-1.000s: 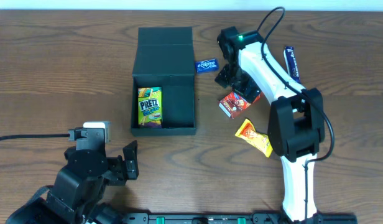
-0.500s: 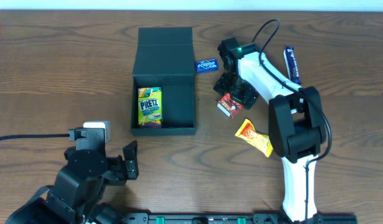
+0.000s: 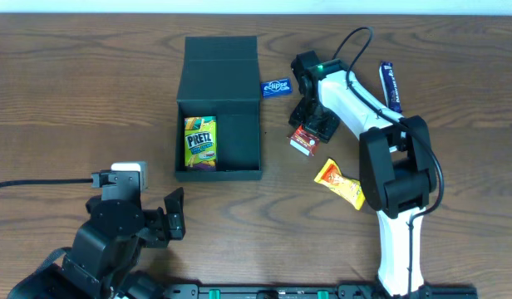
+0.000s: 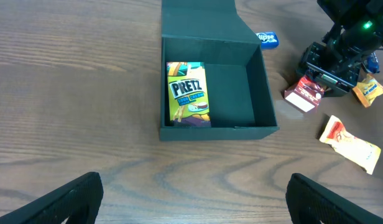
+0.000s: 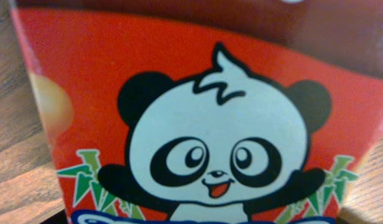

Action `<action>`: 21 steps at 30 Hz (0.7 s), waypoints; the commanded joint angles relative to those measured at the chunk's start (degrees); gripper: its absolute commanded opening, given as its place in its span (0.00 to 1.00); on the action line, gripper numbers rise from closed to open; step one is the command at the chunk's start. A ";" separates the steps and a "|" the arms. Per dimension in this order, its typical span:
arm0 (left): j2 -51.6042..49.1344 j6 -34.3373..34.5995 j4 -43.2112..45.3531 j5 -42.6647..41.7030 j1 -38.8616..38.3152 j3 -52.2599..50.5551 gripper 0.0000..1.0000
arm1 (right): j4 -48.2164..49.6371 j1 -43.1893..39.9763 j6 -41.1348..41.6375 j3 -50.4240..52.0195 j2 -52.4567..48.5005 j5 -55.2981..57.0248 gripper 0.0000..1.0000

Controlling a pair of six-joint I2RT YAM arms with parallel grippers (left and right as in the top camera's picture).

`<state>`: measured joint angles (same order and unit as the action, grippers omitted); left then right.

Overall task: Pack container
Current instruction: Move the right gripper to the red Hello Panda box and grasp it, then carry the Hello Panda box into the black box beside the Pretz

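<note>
The container (image 3: 239,137) sits open near the middle of the desk (image 3: 73,100), its flap lid laid back on the far side. A Pretz packet (image 3: 200,143) lies flat against its left wall, and the rest of the floor is bare. Just right of it, the right fingers (image 3: 322,124) are down over a red snack box (image 3: 302,139), covering its far end in the overhead view. From the right wrist the box fills most of the picture, a cartoon panda with cropped edges, and no fingers show, so I cannot tell whether they have closed on it. The left fingers (image 4: 67,202) are spread wide with nothing between them, only their tips showing at the lower corners of the left wrist view. A blue Eclipse pack (image 3: 276,86) lies near the lid's right edge. A yellow packet (image 3: 339,183) sits partly under the right arm, and a dark blue bar (image 3: 390,85) lies beyond it, its print too small to read.
</note>
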<state>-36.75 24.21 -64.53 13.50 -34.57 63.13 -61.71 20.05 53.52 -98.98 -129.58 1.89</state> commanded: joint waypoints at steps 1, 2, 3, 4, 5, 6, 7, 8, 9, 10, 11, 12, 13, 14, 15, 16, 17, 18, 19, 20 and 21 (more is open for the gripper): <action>0.11 0.66 -0.22 0.00 0.04 0.35 0.95 | -0.42 -0.26 -2.99 0.20 0.74 0.87 0.62; 0.11 0.66 -0.22 0.00 0.04 0.35 0.95 | -0.42 -0.26 -3.56 -0.48 1.53 0.92 0.61; 0.11 0.66 -0.22 0.00 0.04 0.35 0.95 | -0.42 -0.26 -4.31 -1.27 2.40 0.92 0.62; 0.11 0.66 -0.22 0.00 0.04 0.35 0.95 | -0.44 -0.24 -4.96 -2.19 3.48 0.90 0.61; 0.11 0.66 -0.22 0.00 0.04 0.35 0.95 | -0.42 -0.20 -5.60 -2.89 4.50 0.87 0.61; 0.11 0.66 -0.22 0.00 0.04 0.35 0.95 | -0.42 -0.13 -6.08 -3.41 5.42 0.90 0.60; 0.11 0.66 -0.22 0.00 0.04 0.35 0.95 | -0.35 0.00 -6.69 -3.96 6.56 0.90 0.59; 0.11 0.66 -0.22 0.00 0.04 0.35 0.95 | -0.31 0.20 -7.37 -4.57 7.65 0.90 0.59; 0.11 0.66 -0.22 0.00 0.04 0.35 0.95 | -0.24 0.42 -8.02 -5.14 8.79 0.87 0.58; 0.11 0.66 -0.22 0.00 0.04 0.35 0.95 | -0.11 0.76 -8.68 -5.64 10.01 0.87 0.58; 0.11 0.66 -0.22 0.00 0.04 0.35 0.95 | 0.07 1.25 -9.42 -6.05 11.19 0.85 0.57; 0.11 0.66 -0.22 0.00 0.04 0.35 0.95 | 0.22 1.66 -9.77 -6.25 12.02 0.85 0.57; 0.11 0.66 -0.22 0.00 0.04 0.35 0.95 | 0.48 2.25 -9.97 -6.36 12.92 0.85 0.57; 0.11 0.66 -0.22 0.00 0.04 0.35 0.95 | 0.76 2.86 -10.34 -6.36 13.73 0.83 0.57; 0.11 0.66 -0.22 0.00 0.04 0.35 0.95 | 1.09 3.58 -10.56 -6.36 14.40 0.83 0.57; 0.11 0.66 -0.22 0.00 0.04 0.35 0.95 | 1.38 4.31 -10.84 -6.36 14.95 0.79 0.57; 0.11 0.66 -0.22 0.00 0.04 0.35 0.95 | 1.66 5.09 -10.99 -6.36 15.32 0.70 0.57; 0.11 0.66 -0.22 0.00 0.04 0.35 0.95 | 2.01 6.19 -11.34 -6.36 15.74 0.46 0.57; 0.11 0.66 -0.22 0.00 0.04 0.35 0.95 | 2.54 7.39 -12.39 -6.36 15.89 -0.11 0.58; 0.11 0.66 -0.22 0.00 0.04 0.35 0.95 | 3.19 9.01 -13.16 -6.36 15.96 -1.11 0.58; 0.11 0.63 -0.22 0.00 0.04 0.35 0.95 | 3.67 10.23 -13.49 -6.36 15.96 -1.90 0.58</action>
<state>-36.75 24.21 -64.53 13.50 -34.57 63.13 -58.50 27.90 42.57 -104.95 -113.78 1.54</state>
